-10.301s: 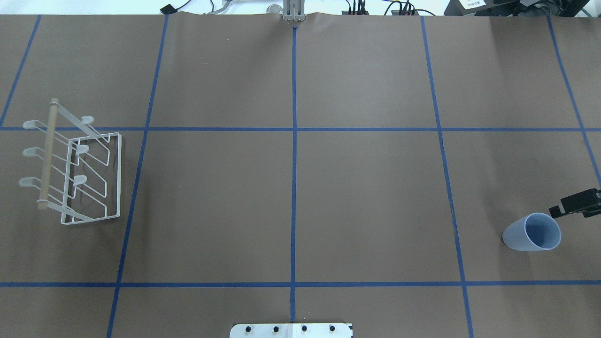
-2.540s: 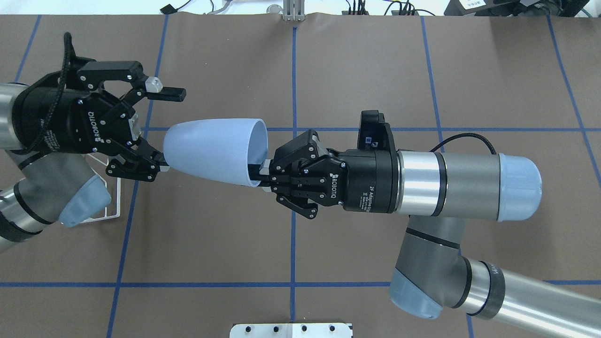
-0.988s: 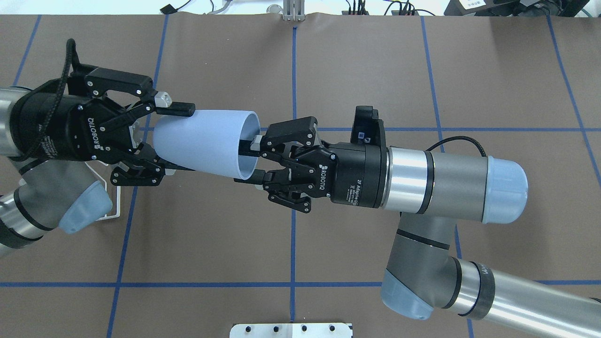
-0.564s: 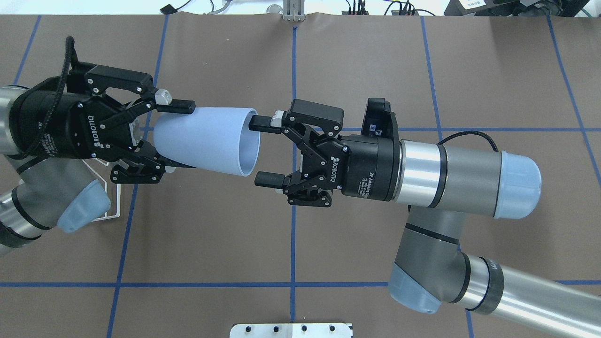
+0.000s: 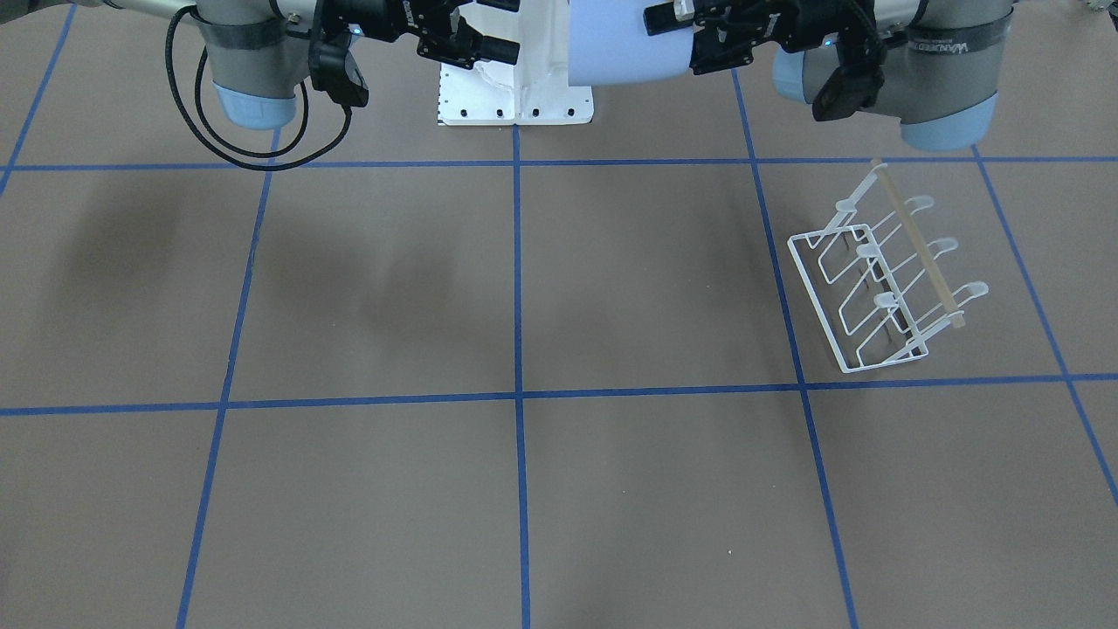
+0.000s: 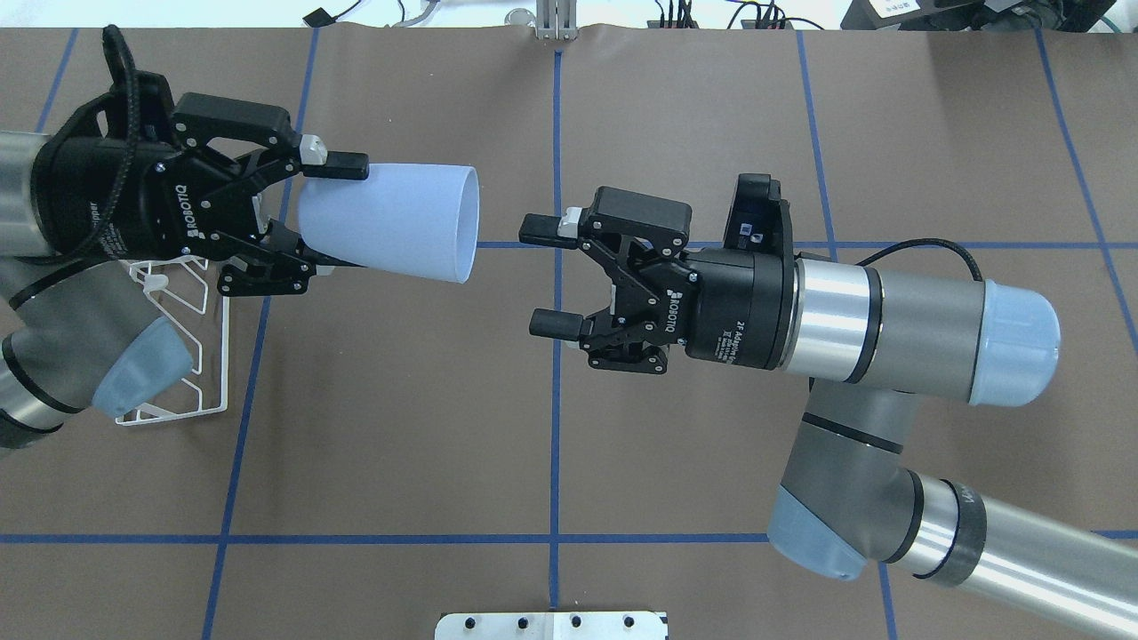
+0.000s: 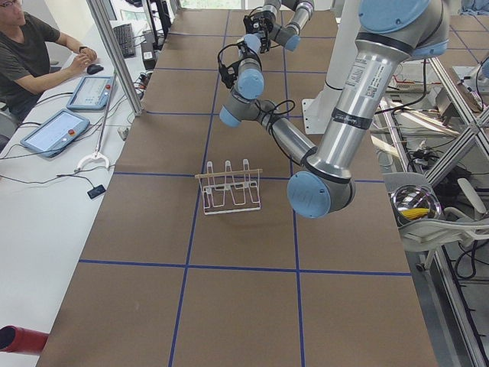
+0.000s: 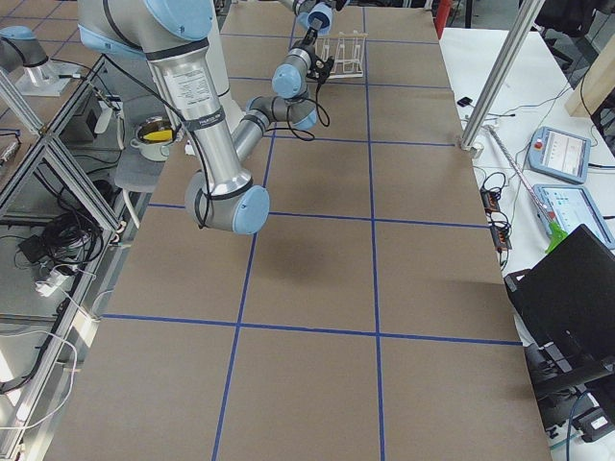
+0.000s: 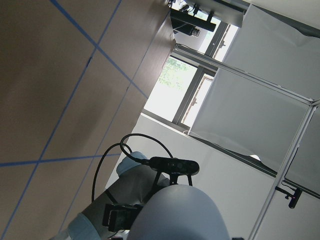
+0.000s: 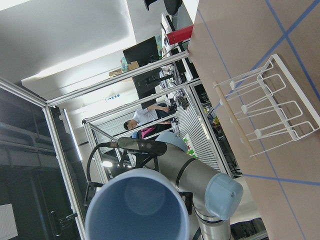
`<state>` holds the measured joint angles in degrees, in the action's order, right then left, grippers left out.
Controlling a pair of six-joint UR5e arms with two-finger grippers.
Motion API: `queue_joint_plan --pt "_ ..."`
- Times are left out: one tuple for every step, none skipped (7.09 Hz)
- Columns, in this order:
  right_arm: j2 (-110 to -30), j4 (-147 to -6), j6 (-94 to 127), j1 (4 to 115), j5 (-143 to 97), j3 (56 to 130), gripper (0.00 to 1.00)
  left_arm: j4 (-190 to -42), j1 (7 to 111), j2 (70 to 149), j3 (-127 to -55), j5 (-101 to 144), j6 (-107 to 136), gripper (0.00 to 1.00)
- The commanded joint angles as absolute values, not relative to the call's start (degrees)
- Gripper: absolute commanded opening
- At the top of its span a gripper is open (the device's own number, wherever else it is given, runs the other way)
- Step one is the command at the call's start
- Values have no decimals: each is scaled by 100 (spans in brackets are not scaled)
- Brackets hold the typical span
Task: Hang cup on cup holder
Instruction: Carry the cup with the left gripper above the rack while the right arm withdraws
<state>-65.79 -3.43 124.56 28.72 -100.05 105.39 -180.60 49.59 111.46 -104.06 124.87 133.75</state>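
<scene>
**Brown surface, taped into a grid, one wire holder standing on it**

The surface (image 5: 611, 279) is covered in matte brown sheet and is divided into large rectangles by blue tape (image 5: 517, 262). A white holder (image 5: 867, 252) is stood on it toward the robot's left end, inside a single grid cell, its base near the tape lines but clear of them. The holder is topped by a light wooden rod (image 5: 919, 245), with flat-tipped prongs rising on both sides of it. A white plate (image 5: 489, 96) with a row of dark holes is fixed at the robot's edge, on the centre line. Soft shadows (image 5: 410, 288) are cast on the robot's right half.
</scene>
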Motion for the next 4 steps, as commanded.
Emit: queue_joint_plan --pt "-7160 -352 11580 2996 -9985 10538 100 -17143 5587 10761 -10406 13221 11724 0" --pt "-7328 -360 11419 2997 -9967 10529 100 -16486 6034 10575 -10441 13767 11594 0" --pt "-7408 -369 11417 2997 -9949 10529 100 -16166 6386 10417 -10346 13946 11567 0" --pt "-7470 -430 11408 3075 -9941 10529 100 -15502 6790 10450 -10119 14070 10827 0"
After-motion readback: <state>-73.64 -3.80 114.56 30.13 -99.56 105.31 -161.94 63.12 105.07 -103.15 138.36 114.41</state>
